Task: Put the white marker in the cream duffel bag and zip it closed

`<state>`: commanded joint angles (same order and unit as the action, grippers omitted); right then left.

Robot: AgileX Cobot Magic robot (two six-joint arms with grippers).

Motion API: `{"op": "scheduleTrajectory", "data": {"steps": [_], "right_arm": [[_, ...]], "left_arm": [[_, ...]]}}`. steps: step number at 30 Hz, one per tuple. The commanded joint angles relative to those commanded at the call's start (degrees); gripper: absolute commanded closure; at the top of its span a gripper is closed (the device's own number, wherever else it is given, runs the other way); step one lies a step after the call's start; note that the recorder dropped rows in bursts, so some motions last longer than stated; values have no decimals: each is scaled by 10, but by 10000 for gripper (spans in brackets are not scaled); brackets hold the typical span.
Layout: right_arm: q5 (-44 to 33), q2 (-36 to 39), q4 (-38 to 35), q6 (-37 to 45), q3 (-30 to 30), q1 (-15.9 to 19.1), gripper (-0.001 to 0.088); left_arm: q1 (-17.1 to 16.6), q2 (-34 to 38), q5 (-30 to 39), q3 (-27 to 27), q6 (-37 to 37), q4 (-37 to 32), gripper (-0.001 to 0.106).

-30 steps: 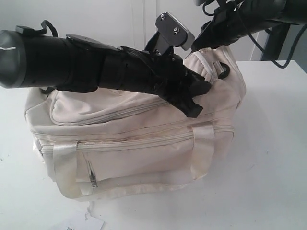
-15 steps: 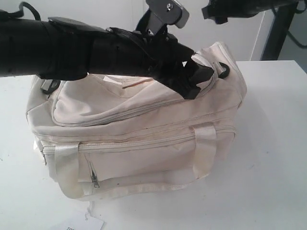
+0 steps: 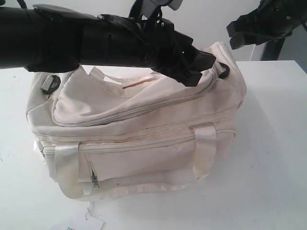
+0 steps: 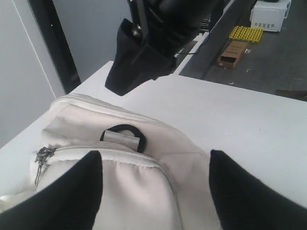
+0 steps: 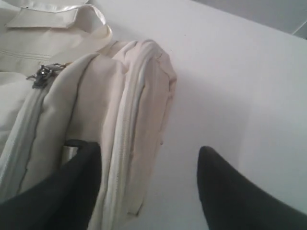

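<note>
cream duffel bag (image 3: 144,120): sits upright on the white table (image 3: 273,143), long side facing the exterior camera, filling the middle of the view
white marker: not to be made out in any view
top zip (image 3: 120,112): curves along the front of the lid; its metal pull (image 5: 43,74) lies close to the bag's right end; whether the zip is fully shut I cannot tell
front pocket: a small zip pull (image 3: 93,181) hangs low on the left of the front panel
straps: two satin cream bands (image 3: 67,167) cross the front, one near each end
end ring (image 4: 122,136): black, stitched at the top of the right end of the bag
left arm (image 3: 57,43): stretches across above the bag from the left
left gripper (image 3: 196,69): right at the top edge of the bag near its right end, jaws spread wide; the lid fabric lies below and between the fingers (image 4: 72,191); contact cannot be judged, nothing is clamped
right gripper (image 3: 242,33): up in the air, above and to the right of the bag, clear of it; jaws apart and empty, looking down on the bag's end corner and bare table
paper tag (image 3: 84,224): lies on the table just in front of the bag
</note>
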<state>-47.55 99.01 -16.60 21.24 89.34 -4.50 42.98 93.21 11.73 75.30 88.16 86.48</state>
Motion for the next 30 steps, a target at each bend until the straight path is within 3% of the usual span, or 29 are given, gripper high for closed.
{"op": "scheduleTrajectory", "data": {"steps": [4, 8, 10, 13, 30], "right_arm": [[4, 26, -6, 1, 0, 0, 320], [5, 40, -20, 1, 0, -1, 426], [9, 42, -17, 8, 0, -1, 545], [7, 41, -17, 17, 0, -1, 856], [-14, -35, -4, 14, -61, 0, 868]], "left_arm": [[0, -9, 33, 0, -1, -5, 386], [0, -12, 34, -7, -13, -6, 386], [0, -12, 33, -16, -13, -10, 386], [0, -12, 32, -31, -13, -11, 386], [0, -12, 26, -45, -13, -11, 386]]}}
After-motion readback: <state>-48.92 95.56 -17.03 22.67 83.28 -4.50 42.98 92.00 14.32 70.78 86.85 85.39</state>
